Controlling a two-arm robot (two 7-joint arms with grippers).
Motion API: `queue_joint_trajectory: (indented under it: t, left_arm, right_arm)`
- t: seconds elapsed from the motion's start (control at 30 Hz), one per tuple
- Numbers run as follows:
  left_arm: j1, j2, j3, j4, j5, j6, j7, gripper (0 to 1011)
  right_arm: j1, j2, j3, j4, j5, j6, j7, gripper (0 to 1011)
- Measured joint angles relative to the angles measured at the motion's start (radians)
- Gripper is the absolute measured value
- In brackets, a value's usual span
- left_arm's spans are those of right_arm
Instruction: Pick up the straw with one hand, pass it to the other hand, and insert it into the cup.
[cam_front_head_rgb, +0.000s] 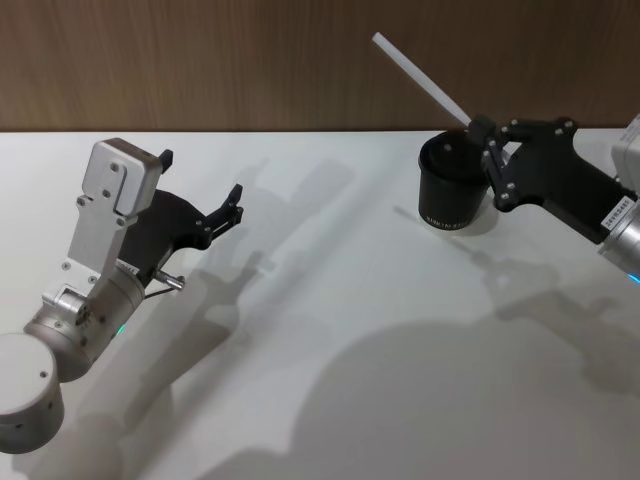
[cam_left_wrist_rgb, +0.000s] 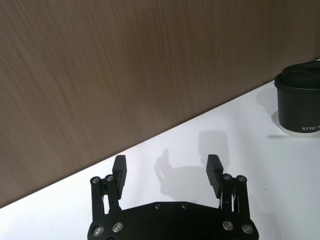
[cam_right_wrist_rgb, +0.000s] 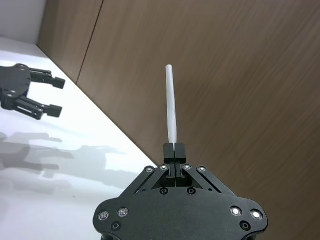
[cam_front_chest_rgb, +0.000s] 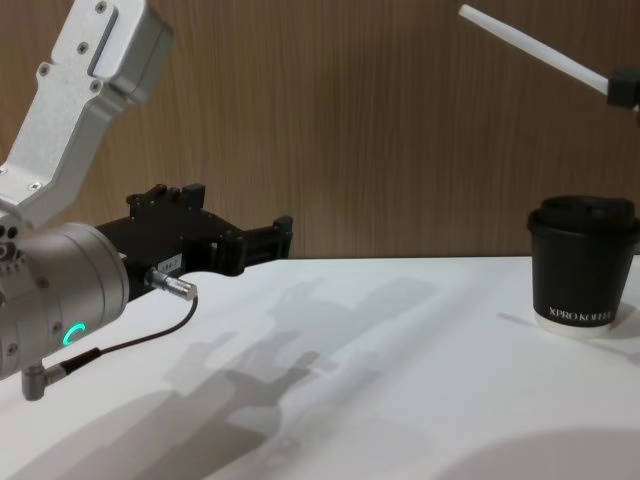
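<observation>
The right gripper (cam_front_head_rgb: 481, 131) clamps the tilted straw (cam_front_head_rgb: 415, 72) above the cup (cam_front_head_rgb: 448, 196), while the left gripper (cam_front_head_rgb: 203, 178) hangs released well apart.

The head view looks down on the white table (cam_front_head_rgb: 330, 330); the chest view looks low across it to the wood wall (cam_front_chest_rgb: 350, 120). The wrist views sit close behind the left gripper (cam_left_wrist_rgb: 167, 161) and right gripper (cam_right_wrist_rgb: 174, 146), facing that wall. Head, chest and left wrist views share the far-right cup (cam_front_head_rgb: 447, 200).
</observation>
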Motion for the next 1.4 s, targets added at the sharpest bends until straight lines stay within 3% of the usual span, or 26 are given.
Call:
queue_joint_trajectory:
  t: [0.83,1.1,1.4]
  left_arm:
    - [0.0,0.002,-0.006,-0.009,-0.008,0.007,-0.017,1003]
    - [-0.004,0.004,-0.025,-0.036,-0.059,0.031,-0.063,1003]
    - [-0.013,-0.005,-0.056,-0.079,-0.179,0.09,-0.157,1003]
  right_arm:
    - [0.023,-0.006,-0.028,0.007,0.027,-0.014,0.035,7]
    - [0.025,-0.007,-0.03,0.008,0.029,-0.015,0.037,7]
    - [0.026,-0.007,-0.031,0.008,0.03,-0.016,0.038,7]
